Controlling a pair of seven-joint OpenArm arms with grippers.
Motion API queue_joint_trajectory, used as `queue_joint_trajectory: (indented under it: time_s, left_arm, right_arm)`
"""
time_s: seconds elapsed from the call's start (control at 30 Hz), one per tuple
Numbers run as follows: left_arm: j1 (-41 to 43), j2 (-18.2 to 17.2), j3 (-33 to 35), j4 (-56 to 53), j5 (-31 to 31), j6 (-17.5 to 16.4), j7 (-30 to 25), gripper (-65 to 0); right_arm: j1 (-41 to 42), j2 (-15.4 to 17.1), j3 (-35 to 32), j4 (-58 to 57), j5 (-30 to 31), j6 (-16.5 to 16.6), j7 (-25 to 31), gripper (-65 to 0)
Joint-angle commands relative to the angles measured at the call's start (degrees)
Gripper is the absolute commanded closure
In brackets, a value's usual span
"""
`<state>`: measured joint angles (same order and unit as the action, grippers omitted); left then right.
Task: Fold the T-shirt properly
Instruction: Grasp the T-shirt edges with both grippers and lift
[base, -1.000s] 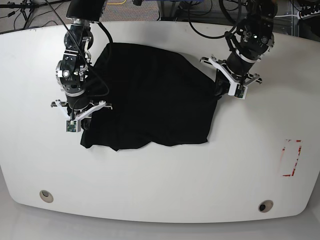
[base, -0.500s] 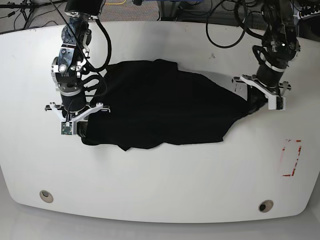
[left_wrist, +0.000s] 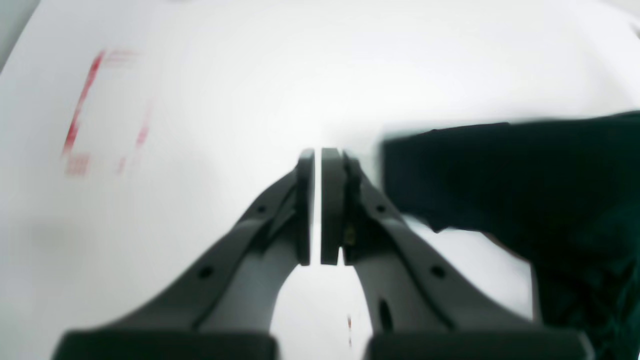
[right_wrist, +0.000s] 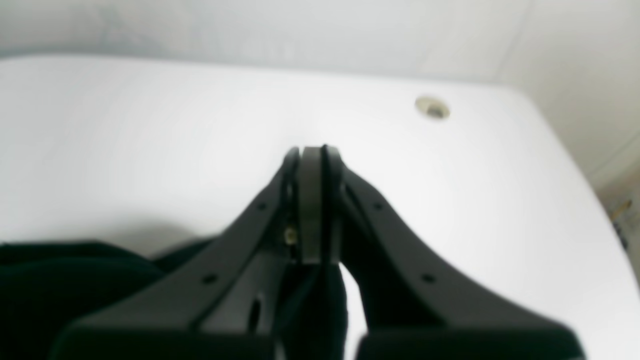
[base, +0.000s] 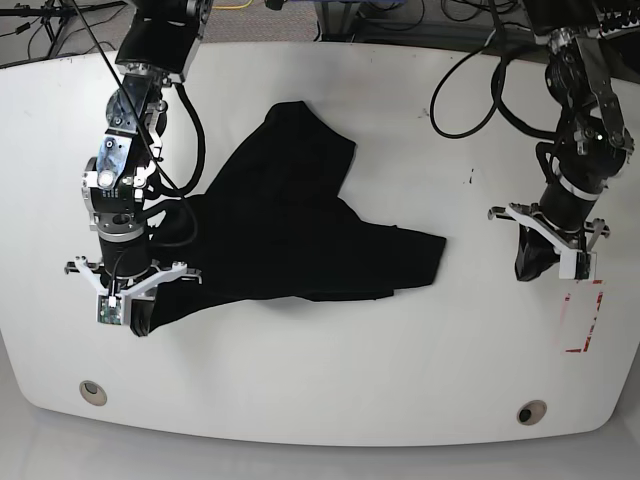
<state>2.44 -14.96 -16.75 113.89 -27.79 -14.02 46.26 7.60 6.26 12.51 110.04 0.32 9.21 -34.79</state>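
Black fabric, the T-shirt (base: 300, 230), lies rumpled across the middle of the white table (base: 330, 400). One lower corner is drawn out toward the right pincer (base: 135, 322). Half a second ago the cloth was stretched taut between both arms. Now its far tip has sprung back toward the middle and sits well apart from the left pincer (base: 530, 265). In the left wrist view that pincer has its jaws pressed almost together with nothing between them, and the shirt edge lies off to one side. It now hangs near the red marking (base: 583, 315). The right pincer stays pressed together, apparently pinching the shirt corner, with dark cloth bunched beneath it. The spreading pull looks lost, so the free side probably needs regrasping before any fold.
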Motion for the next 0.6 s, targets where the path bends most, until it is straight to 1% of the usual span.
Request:
queue_joint_trajectory:
  time_s: [0.0,0.17,0.3,0.47,0.57]
  left_arm:
    - [-5.2,-0.7,-0.3,1.4,-0.5,-0.5,1.1,0.0]
    - [-13.5,-0.6,-0.2,1.1,-0.2,-0.7,5.8,0.0]
    - [-17.3,-0.6,-0.2,1.0,0.0,-0.7,6.4,-0.3]
    - [-18.0,-0.8,-0.2,0.9,1.5,-0.7,6.4,-0.6]
    - [-16.1,-0.7,-0.1,0.7,2.6,-0.7,6.4,-1.4]
  right_arm:
    - [3.5,0.2,-1.7,1.0,0.2,0.3,2.0,0.0]
    - [6.8,0.2,-4.6,1.0,-2.6,0.3,2.0,0.0]
    - [8.0,0.1,-7.0,1.0,-4.1,0.3,2.0,0.0]
    - [8.1,-0.2,-9.1,1.0,-6.1,0.3,2.0,0.0]
    - [7.2,-0.2,-9.7,1.0,-6.1,0.3,2.0,0.0]
